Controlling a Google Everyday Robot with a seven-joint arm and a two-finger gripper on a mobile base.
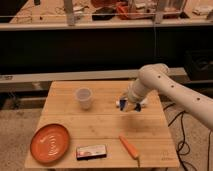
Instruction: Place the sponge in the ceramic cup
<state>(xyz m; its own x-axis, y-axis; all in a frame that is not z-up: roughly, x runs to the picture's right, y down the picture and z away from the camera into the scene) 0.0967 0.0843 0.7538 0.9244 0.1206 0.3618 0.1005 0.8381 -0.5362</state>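
The ceramic cup point(84, 98) stands upright, whitish-grey, on the left-centre of the wooden table point(102, 125). My white arm reaches in from the right, and the gripper point(129, 106) hangs well above the table's right-centre, to the right of the cup and apart from it. Dark blue shows between and around the fingers: the sponge point(131, 108) sits in the gripper, which is shut on it and largely hides it.
An orange plate point(50, 143) lies at the front left. A flat dark packet point(91, 151) and an orange carrot-shaped stick point(129, 146) lie near the front edge. A small white object point(143, 102) rests by the gripper. A shelf rail runs behind the table.
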